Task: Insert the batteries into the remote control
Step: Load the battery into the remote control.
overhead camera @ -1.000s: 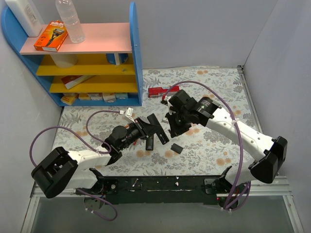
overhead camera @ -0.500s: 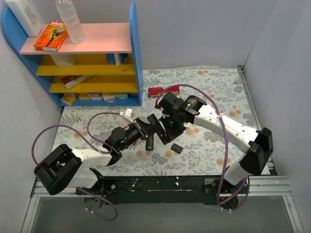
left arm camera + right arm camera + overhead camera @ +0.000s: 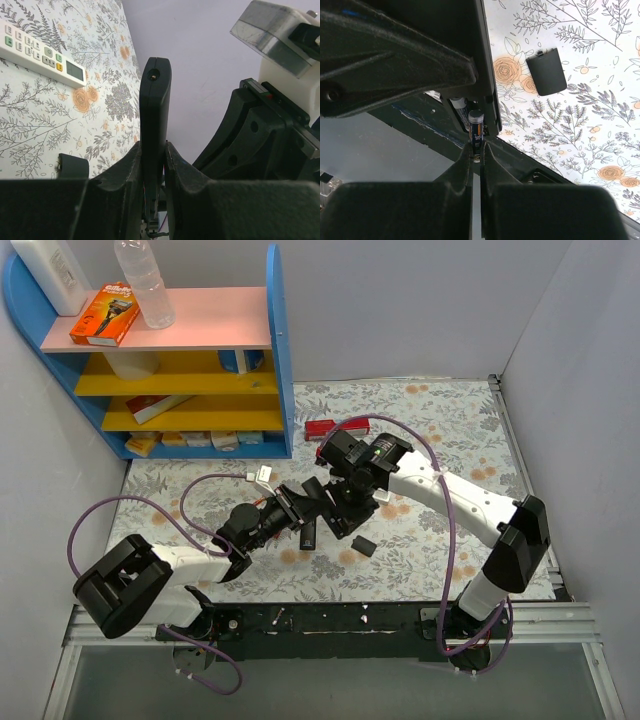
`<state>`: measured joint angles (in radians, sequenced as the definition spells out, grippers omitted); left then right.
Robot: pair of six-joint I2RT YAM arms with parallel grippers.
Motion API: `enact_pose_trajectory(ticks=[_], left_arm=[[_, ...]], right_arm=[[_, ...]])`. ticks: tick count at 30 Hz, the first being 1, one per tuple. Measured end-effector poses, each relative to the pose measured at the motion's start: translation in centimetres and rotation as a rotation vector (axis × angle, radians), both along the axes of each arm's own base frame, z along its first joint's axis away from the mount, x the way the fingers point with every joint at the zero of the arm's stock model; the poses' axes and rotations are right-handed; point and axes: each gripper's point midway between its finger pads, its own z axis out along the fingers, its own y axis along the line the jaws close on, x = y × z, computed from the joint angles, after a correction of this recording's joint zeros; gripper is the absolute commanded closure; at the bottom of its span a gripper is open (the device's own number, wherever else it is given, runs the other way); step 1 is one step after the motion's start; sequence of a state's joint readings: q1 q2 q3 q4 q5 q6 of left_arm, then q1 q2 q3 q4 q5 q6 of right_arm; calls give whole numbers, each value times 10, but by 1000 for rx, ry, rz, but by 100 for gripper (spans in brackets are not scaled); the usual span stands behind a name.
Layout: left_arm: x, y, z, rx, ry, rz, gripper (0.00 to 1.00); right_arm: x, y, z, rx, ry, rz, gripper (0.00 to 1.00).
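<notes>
Floral tabletop (image 3: 440,420) lay beneath; near its middle the left gripper (image 3: 152,150) clamped the remote control (image 3: 155,110), while the right gripper (image 3: 476,148) pinched a battery (image 3: 476,125) close beside it.

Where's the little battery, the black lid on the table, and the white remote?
battery (image 3: 476,126): right wrist view, middle of its casing.
black lid (image 3: 547,71): right wrist view, centre of its flat face.
white remote (image 3: 42,52): left wrist view, on its button face.
</notes>
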<state>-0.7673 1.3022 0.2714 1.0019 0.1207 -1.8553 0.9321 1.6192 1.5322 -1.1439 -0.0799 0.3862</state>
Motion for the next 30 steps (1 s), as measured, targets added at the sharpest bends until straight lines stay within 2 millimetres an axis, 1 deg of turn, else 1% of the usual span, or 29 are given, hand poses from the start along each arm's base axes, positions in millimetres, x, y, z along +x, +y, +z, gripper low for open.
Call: enact_pose_trajectory(ticks=[5,11,17,22,27,29,30], left_arm=[[0,0,5,-24,2,0,100],[0,0,5,-32,11,3,100],[0,0,7,-42,14,3,100],[1,0,8,-56,29,6,100],[1,1,8,-74,54,8,100],[2,1,9,-82,63,10,100],[2,1,9,-85,67,11,100]], right_arm=[[1,4,-1,-11,10,8,99],[1,4,0,-20,14,16,99],[6,6,3,-26,-9,18,95],[7,6,4,-28,-20,24,89],[7,7,5,-24,-23,27,79],[7,7,6,-22,-24,28,78],[8,7,6,-21,-25,28,77]])
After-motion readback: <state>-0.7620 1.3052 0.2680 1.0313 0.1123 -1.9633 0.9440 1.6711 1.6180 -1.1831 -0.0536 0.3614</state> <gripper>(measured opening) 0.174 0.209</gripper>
